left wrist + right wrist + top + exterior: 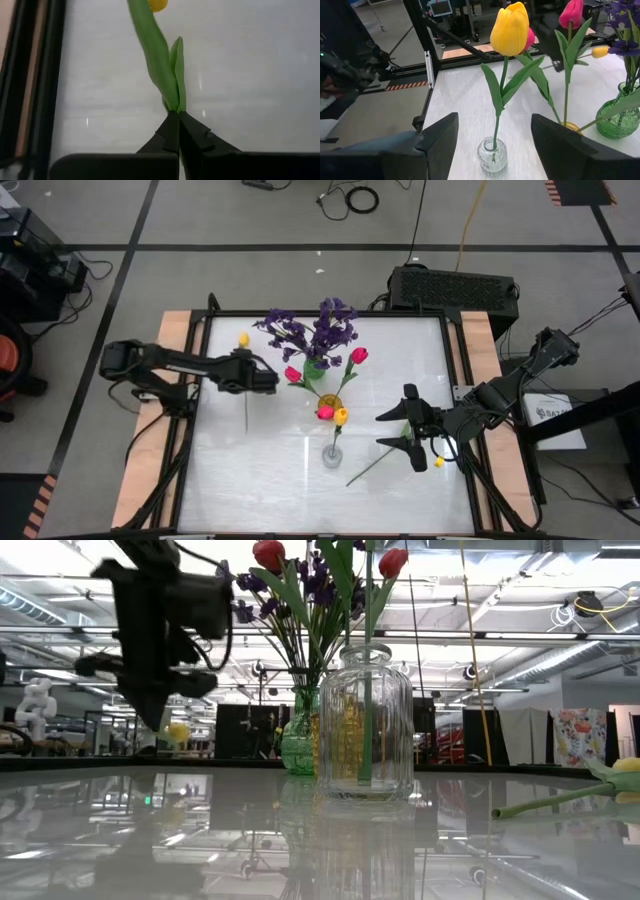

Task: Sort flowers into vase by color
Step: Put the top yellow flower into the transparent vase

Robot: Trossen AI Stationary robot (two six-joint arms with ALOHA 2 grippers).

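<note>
Left gripper sits over the desk's left half, pinched tight on the stem of a yellow tulip. Bloom lies toward the far-left corner; stem runs under the gripper & pokes out toward the near side.

Left wrist view shows the grip best: fingers closed on the stem just below two long leaves, yellow head cut off at frame edge. High view gives only a thin stem line there.

Right gripper hangs over the desk's right half, spread wide, nothing in it. Right wrist view looks between its fingers at a small clear vase w/ one yellow tulip in it, upright.

Centre cluster, high view: green vase w/ purple sprigs, pink-red tulips leaning out around it, amber vase just nearer, then small clear vase nearest.

Another yellow tulip on desk lies by the right gripper, stem angled toward the near-centre.

Low view: big ribbed glass jar stands in front of the amber vase; left arm is a dark mass upper left. Loose tulip's stem & head show at the right edge.
</note>
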